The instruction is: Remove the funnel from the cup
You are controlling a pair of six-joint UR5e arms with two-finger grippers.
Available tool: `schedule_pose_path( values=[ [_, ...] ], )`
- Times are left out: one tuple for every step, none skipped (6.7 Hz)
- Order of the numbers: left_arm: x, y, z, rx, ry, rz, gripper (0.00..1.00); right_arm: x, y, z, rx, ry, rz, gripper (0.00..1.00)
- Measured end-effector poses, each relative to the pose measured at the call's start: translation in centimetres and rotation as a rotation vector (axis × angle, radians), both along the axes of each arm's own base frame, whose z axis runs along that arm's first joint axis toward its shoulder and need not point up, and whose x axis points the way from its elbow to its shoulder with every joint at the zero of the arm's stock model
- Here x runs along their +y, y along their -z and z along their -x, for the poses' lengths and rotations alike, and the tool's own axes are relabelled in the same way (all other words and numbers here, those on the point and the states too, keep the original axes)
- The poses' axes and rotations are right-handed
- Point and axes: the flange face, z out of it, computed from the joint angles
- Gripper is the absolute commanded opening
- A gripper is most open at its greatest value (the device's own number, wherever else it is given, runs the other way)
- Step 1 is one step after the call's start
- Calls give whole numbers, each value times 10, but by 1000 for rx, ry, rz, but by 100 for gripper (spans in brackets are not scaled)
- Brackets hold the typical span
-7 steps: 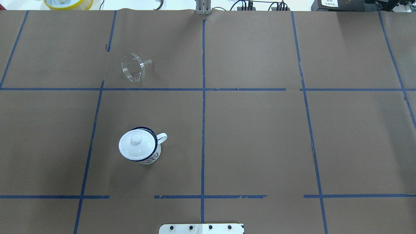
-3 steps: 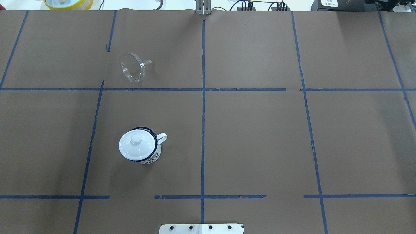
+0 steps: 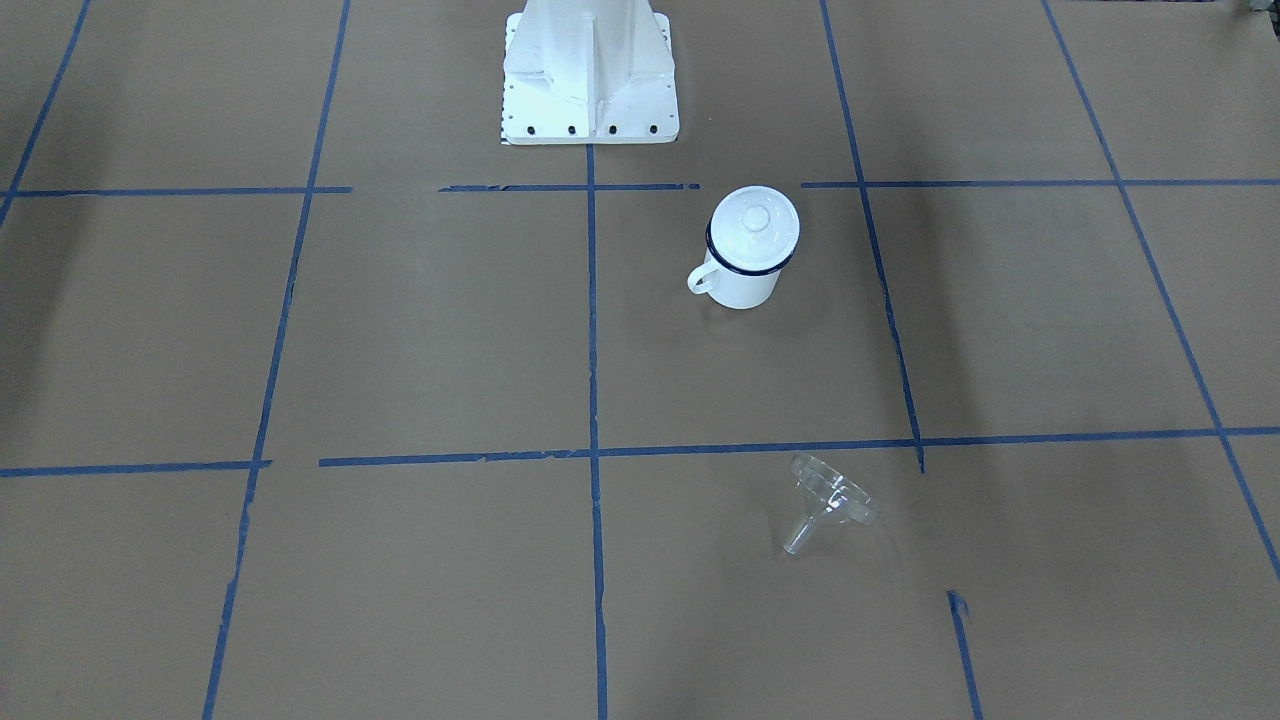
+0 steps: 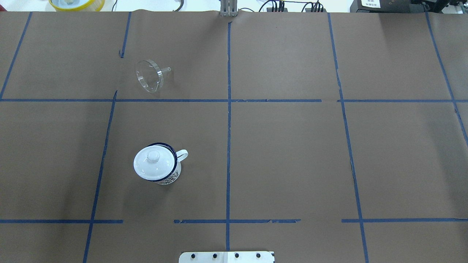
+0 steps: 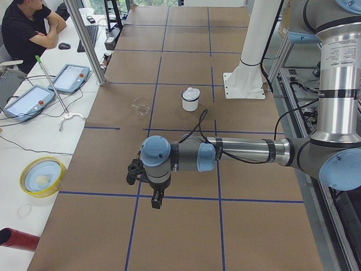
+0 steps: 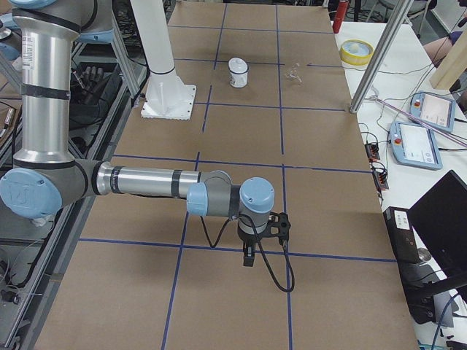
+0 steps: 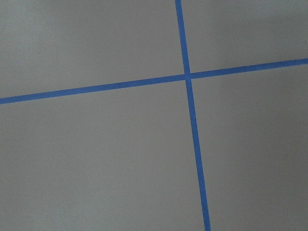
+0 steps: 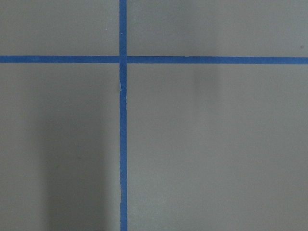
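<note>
Clear funnel (image 4: 149,79): lies on its side on the brown paper table cover (image 4: 292,153), spout pointing toward the table's midline. It is outside the cup and well apart from it, and well apart from the left gripper (image 5: 157,201), farther along the table.

White cup (image 4: 166,174), dark blue rim, loop handle: stands upright, also far from the left gripper and on the robot-base side of the funnel. A white knobbed lid (image 4: 152,162) sits on it, so its inside is hidden.

Right gripper (image 6: 249,258): hangs over the table's opposite end, pointing down. The cup and funnel appear small and distant beyond it.

Gripper condition: each shows only in its side view, so I cannot tell whether the fingers are apart or together. Neither is near any object.

Yellow-rimmed bowl (image 5: 42,176): on the white bench beside the left gripper, with something pale inside.

View notes: the overhead and front-facing views show the cup, lid and funnel but no arm. Both wrist views show only brown paper crossed by blue tape (image 7: 187,77).
</note>
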Motion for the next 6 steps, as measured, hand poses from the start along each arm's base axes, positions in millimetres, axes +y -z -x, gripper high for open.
schedule_pose_path(
  values=[
    [1, -2, 0, 2, -1, 27, 100, 0, 0, 0, 0, 0, 0, 100],
    [3, -1, 0, 5, -2, 67, 100, 0, 0, 0, 0, 0, -1, 100],
    [4, 5, 1, 6, -2, 84, 100, 0, 0, 0, 0, 0, -1, 100],
    [4, 14, 1, 7, 0, 82, 100, 0, 0, 0, 0, 0, -1, 100],
    [3, 20, 1, 8, 2, 78, 100, 0, 1, 0, 0, 0, -1, 100],
    [2, 22, 1, 10, 3, 75, 100, 0, 1, 0, 0, 0, -1, 100]
  ],
)
